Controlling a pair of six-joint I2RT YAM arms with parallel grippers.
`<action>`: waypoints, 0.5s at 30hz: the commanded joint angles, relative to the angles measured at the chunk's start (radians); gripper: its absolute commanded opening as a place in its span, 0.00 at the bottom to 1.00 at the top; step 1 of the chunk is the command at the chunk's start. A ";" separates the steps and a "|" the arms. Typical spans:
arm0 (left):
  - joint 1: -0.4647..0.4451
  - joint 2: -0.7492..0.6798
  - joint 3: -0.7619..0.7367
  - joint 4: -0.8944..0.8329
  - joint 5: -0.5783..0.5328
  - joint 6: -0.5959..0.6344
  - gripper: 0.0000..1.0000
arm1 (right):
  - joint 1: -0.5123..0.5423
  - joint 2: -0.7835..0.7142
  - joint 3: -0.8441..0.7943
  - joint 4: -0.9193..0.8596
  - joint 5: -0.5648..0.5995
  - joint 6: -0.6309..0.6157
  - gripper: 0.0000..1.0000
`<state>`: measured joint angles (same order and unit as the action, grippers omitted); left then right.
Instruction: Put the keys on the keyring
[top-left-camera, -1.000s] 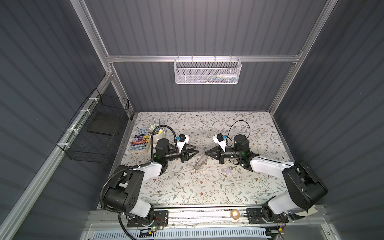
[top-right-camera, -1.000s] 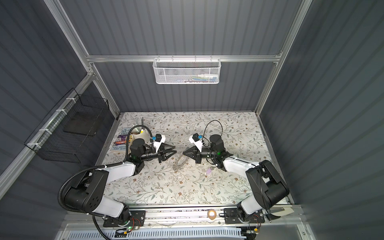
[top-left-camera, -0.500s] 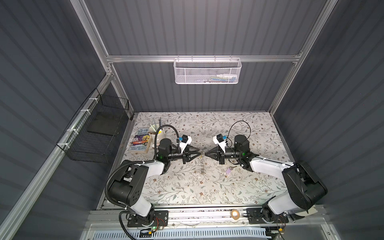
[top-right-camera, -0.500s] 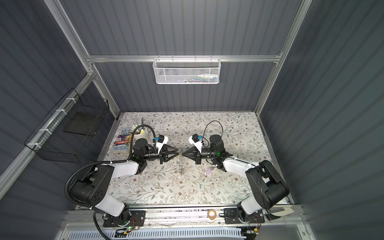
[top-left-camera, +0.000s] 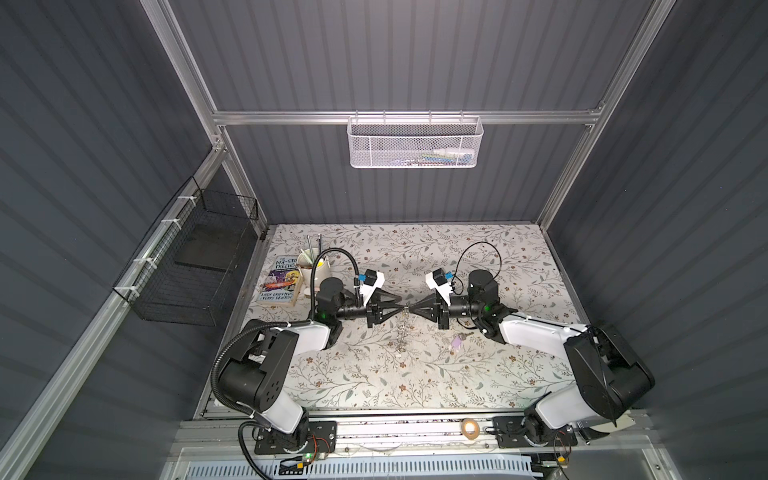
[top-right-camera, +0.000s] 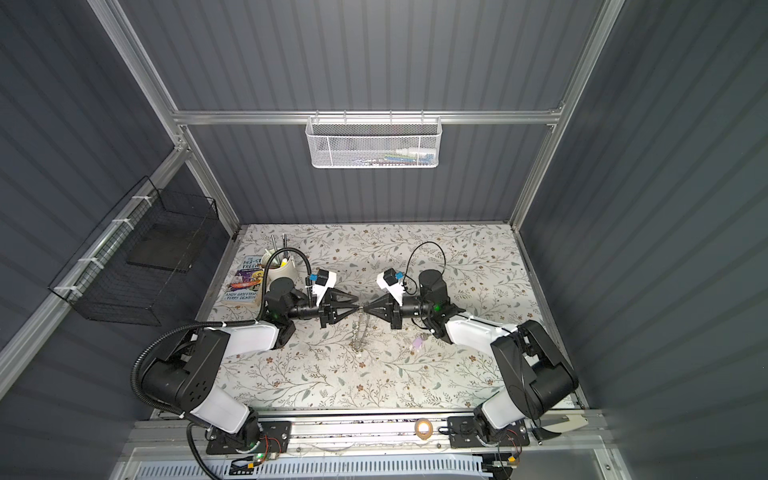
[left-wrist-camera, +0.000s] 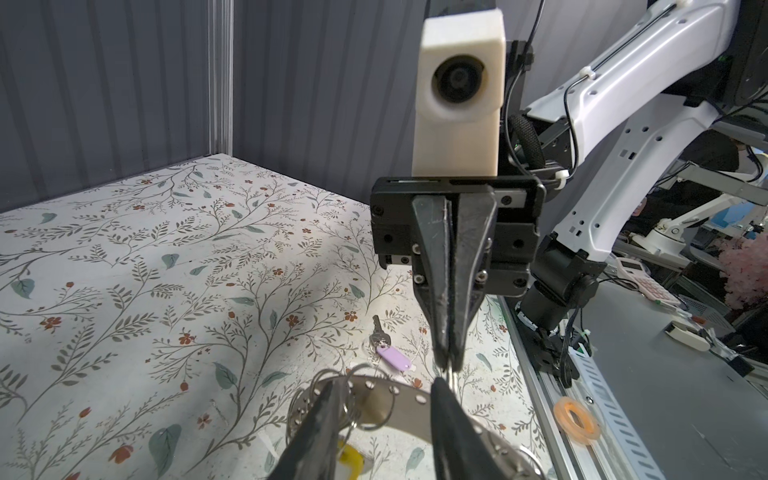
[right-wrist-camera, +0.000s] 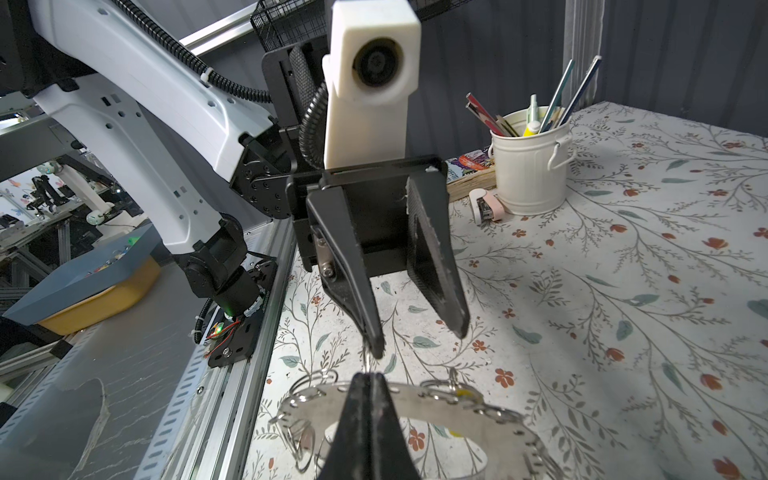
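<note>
The keyring (left-wrist-camera: 401, 400), a flat grey metal ring with wire loops round its rim, hangs edge-on above mid-table in both top views (top-left-camera: 401, 332) (top-right-camera: 360, 332). My right gripper (right-wrist-camera: 368, 384) is shut on its rim beside a wire loop. Facing it tip to tip, my left gripper (left-wrist-camera: 384, 409) is open, its fingers (left-wrist-camera: 326, 428) both on one side of the ring's band. One fingertip (right-wrist-camera: 376, 347) touches the thin wire loop above the right gripper's tip. The yellow-tagged key (right-wrist-camera: 459, 392) hangs at a loop on the ring. The lilac-tagged key (left-wrist-camera: 392, 357) (top-left-camera: 457, 341) lies on the table under the right arm.
A cream pen cup (right-wrist-camera: 530, 166), a book (top-left-camera: 282, 280) and a small pink stapler (right-wrist-camera: 486, 205) sit at the table's left edge. A tan tape roll (top-left-camera: 470, 426) lies on the front rail. A black wire basket (top-left-camera: 195, 266) hangs on the left wall.
My left gripper has moved right, closing the gap until its tips meet the right gripper's over the ring. The right gripper has stayed shut on the keyring.
</note>
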<state>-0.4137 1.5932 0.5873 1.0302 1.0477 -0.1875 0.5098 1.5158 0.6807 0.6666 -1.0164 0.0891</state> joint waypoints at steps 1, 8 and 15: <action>-0.001 -0.006 -0.018 0.058 -0.017 -0.013 0.41 | 0.002 0.006 -0.009 0.044 -0.003 -0.003 0.00; 0.058 -0.044 -0.094 0.208 -0.092 -0.066 0.48 | -0.003 0.001 -0.019 0.062 0.008 0.006 0.00; 0.058 0.022 -0.076 0.299 0.002 -0.136 0.49 | -0.004 0.004 -0.019 0.071 -0.003 0.012 0.00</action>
<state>-0.3542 1.5833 0.5037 1.2144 0.9993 -0.2691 0.5083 1.5158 0.6674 0.6891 -1.0061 0.0937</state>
